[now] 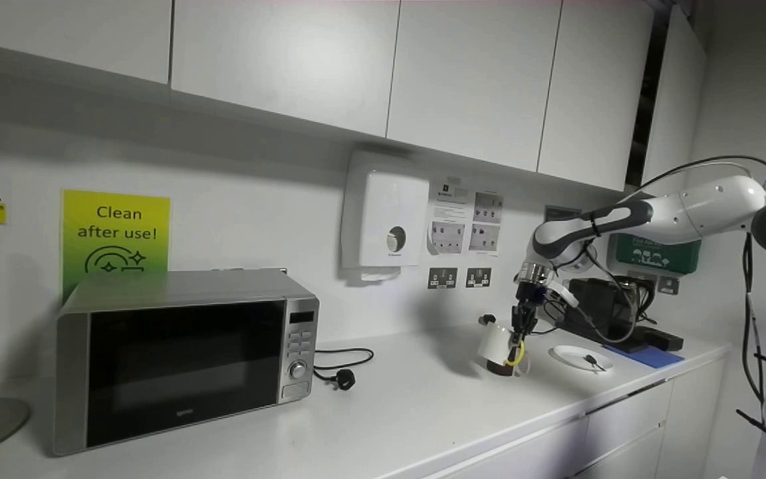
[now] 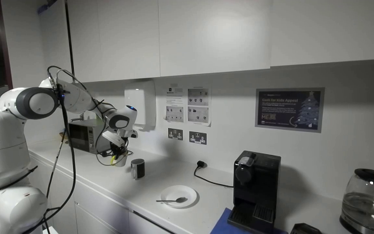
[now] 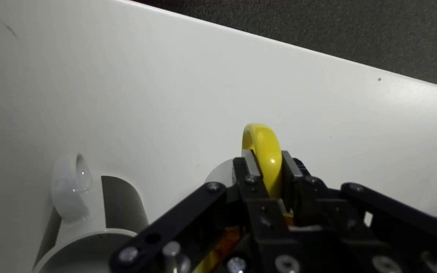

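Just above the white counter [image 1: 383, 399], your gripper [image 3: 271, 163] is narrowed around the yellow handle [image 3: 265, 142] of a white mug [image 1: 493, 340], one finger [image 3: 291, 165] on each side of the loop. You have that mug off the surface, and it looks tilted in an exterior view. Near it, a black-and-white mug [image 2: 139, 169] stands upright on the counter. Between that mug and a black coffee machine [image 2: 256, 193], in both exterior views, you can see a white plate [image 2: 190, 192] with a spoon [image 2: 181, 199] lying in it, its handle crossing the rim. A blue mat [image 2: 221, 224] shows under the machine, and a glass jug [image 2: 360, 183] partly filled with clear liquid [image 2: 359, 209] stands farther along. Toward the opposite end of the counter you have a silver microwave [image 1: 187, 372], its plug [image 1: 345, 379] lying beside it. A towel dispenser [image 1: 389, 209] hangs on the wall [image 1: 247, 223].
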`<state>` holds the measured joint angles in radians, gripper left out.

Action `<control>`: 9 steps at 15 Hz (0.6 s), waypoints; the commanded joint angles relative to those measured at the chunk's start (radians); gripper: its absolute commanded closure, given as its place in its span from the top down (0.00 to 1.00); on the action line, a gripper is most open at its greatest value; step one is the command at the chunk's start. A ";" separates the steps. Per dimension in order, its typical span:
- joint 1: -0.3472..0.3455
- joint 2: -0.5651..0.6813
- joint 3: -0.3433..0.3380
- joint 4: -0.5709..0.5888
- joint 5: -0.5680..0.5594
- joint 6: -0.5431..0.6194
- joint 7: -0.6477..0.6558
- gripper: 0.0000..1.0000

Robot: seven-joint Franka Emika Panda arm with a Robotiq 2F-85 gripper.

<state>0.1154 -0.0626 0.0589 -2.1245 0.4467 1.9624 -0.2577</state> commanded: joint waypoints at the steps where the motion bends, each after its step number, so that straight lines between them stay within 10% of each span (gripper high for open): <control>1: -0.027 0.001 -0.025 0.038 0.054 -0.090 -0.087 0.05; 9: -0.039 0.088 -0.028 0.135 0.060 -0.205 -0.135 0.05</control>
<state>0.0955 -0.0099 0.0269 -2.0654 0.4680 1.8310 -0.3498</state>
